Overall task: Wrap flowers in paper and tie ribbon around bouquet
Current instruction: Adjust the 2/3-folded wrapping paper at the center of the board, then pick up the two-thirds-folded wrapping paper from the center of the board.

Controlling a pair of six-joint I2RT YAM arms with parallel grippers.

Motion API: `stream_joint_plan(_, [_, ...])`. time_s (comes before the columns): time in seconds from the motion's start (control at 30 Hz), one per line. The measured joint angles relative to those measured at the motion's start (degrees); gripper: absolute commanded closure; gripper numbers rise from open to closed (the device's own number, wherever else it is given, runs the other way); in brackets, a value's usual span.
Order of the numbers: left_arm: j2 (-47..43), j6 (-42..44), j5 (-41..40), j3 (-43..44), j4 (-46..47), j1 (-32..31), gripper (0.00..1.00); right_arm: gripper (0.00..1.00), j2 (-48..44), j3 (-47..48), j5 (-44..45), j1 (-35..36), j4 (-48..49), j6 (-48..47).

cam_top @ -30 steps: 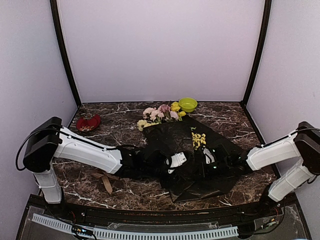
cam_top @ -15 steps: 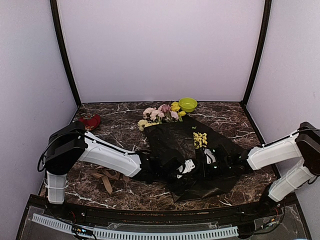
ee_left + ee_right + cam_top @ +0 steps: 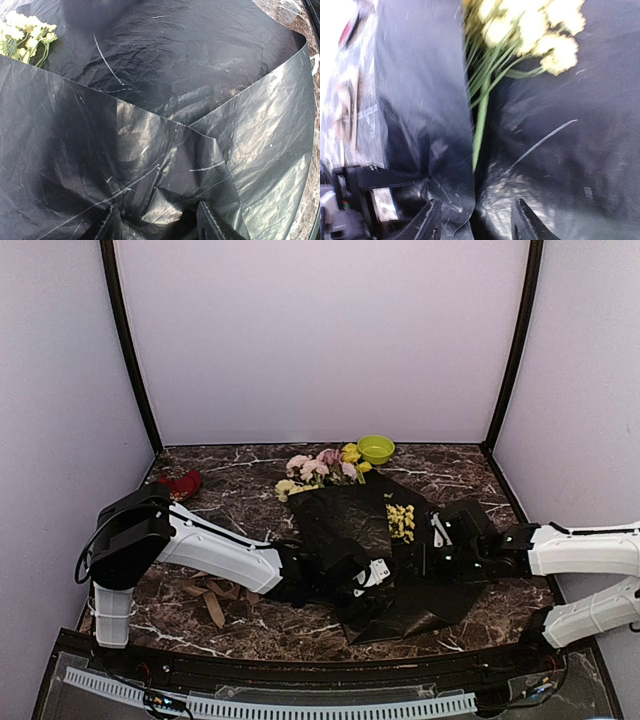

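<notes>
The right gripper has drawn back toward the tabletop's right edge, and its fingers now stand apart over the paper. The left gripper rests half open on the paper mid-tabletop. The flowers lie unmoved at the paper's far edge.

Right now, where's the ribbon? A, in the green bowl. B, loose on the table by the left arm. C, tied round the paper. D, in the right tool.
B: the ribbon lies crumpled on the bare table just in front of the left arm, off the paper.
</notes>
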Motion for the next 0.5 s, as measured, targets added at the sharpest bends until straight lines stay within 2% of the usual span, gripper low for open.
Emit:
stream_joint_plan(0.13, [0.0,0.0,0.2,0.0,0.0,0.0,0.47,0.5,-7.45,0.17,6.56,0.02,-6.27,2.69])
stream_joint_plan(0.3, [0.0,0.0,0.26,0.0,0.0,0.0,0.47,0.48,-12.61,0.22,7.58,1.03,-15.5,9.88])
stream_joint_plan(0.5, [0.0,0.0,0.39,0.0,0.0,0.0,0.47,0.45,-20.24,-0.33,6.47,9.01,-25.18,23.87])
